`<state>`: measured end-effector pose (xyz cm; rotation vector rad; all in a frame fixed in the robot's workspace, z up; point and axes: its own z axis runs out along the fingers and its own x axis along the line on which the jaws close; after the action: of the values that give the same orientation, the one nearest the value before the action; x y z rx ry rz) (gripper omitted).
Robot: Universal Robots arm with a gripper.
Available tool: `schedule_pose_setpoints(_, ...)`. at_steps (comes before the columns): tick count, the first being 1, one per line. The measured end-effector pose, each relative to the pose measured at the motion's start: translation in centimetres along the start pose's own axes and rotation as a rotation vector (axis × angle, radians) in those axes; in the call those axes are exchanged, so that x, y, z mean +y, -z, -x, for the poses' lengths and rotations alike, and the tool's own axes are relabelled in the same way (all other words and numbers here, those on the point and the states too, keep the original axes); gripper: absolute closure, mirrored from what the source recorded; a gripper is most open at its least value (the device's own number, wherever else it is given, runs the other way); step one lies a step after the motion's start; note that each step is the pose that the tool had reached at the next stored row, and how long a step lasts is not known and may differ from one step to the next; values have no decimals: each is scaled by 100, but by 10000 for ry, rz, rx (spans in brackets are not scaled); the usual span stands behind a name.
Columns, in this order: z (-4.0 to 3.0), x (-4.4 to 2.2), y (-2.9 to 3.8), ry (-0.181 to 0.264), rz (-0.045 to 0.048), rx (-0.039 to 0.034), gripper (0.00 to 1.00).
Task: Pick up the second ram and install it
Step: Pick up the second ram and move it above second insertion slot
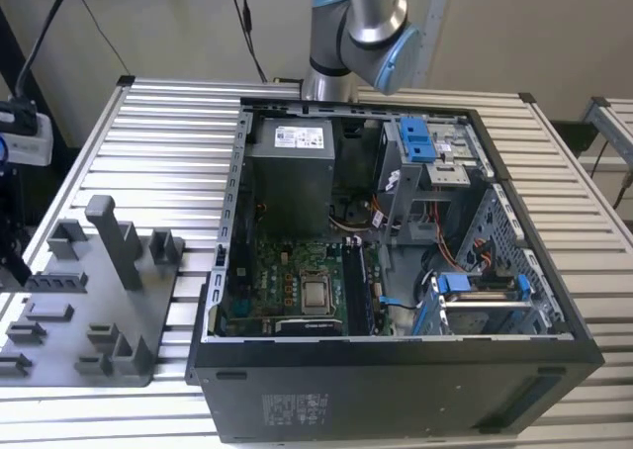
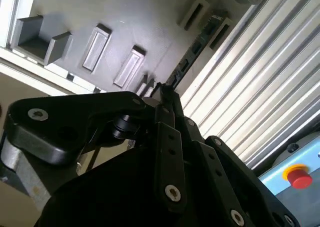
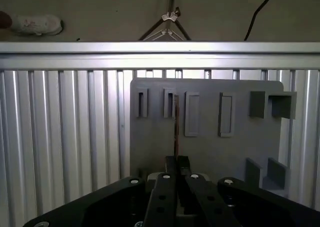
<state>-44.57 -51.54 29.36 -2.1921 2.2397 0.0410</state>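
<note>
At the exterior view's lower left, grey slotted tray (image 1: 148, 291) on ribbed aluminium table (image 1: 158, 142); open PC case (image 1: 396, 370) fills centre and the exterior view's right. Both wrist views: gripper (image 3: 176, 160) (image 2: 162, 89) pinching one end of the second ram (image 3: 176, 122) (image 2: 197, 44), stick edge-on, held over the tray's slot row

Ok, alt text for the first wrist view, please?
The gripper holds the second ram edge-on, a thin line rising from its shut fingers. Beyond it lies a grey slotted holder on the ribbed metal table.
</note>
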Motion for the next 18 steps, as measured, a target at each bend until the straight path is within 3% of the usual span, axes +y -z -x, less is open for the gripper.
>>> schedule_pose_setpoints(18, 9, 5, 370, 1, -13, -1, 86)
